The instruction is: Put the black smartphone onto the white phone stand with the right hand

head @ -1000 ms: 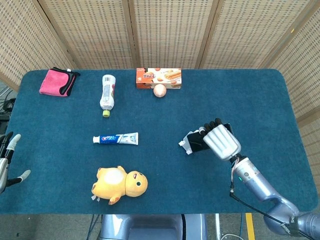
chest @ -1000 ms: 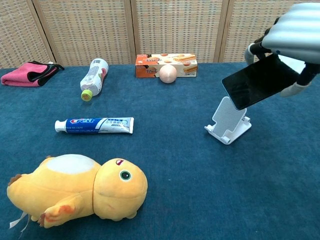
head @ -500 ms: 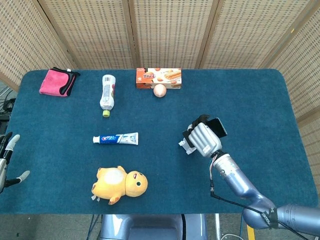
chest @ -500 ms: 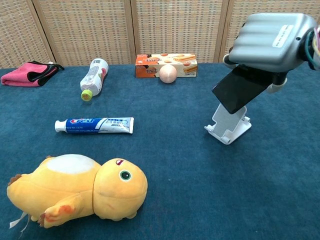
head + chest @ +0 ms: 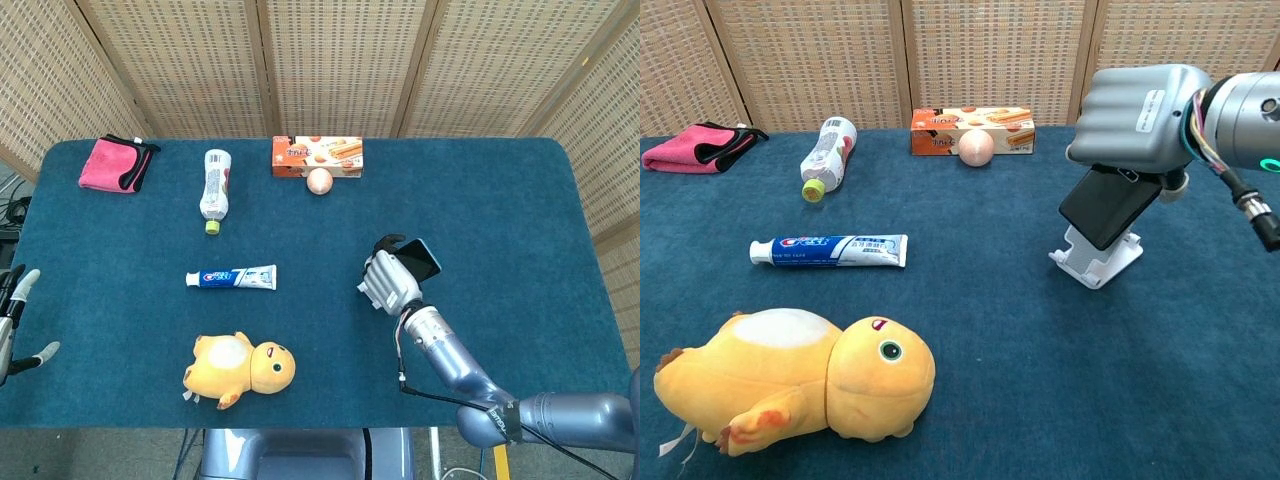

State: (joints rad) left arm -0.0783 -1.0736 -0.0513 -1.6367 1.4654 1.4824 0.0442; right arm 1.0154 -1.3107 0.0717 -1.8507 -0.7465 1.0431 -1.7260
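Observation:
My right hand grips the black smartphone from above, tilted, with its lower edge close over the white phone stand. Whether the phone touches the stand I cannot tell. In the head view the right hand covers most of the stand, and the phone sticks out at its upper right. Only a white bit of the stand shows at the hand's left. My left hand hangs at the table's left edge, fingers apart, holding nothing.
A toothpaste tube and a yellow plush duck lie left of the stand. At the back are a pink cloth, a white bottle, a snack box and a small peach ball.
My right hand has carried the phone leftward and down, from beside and above the stand to right over it. The left hand has stayed still.

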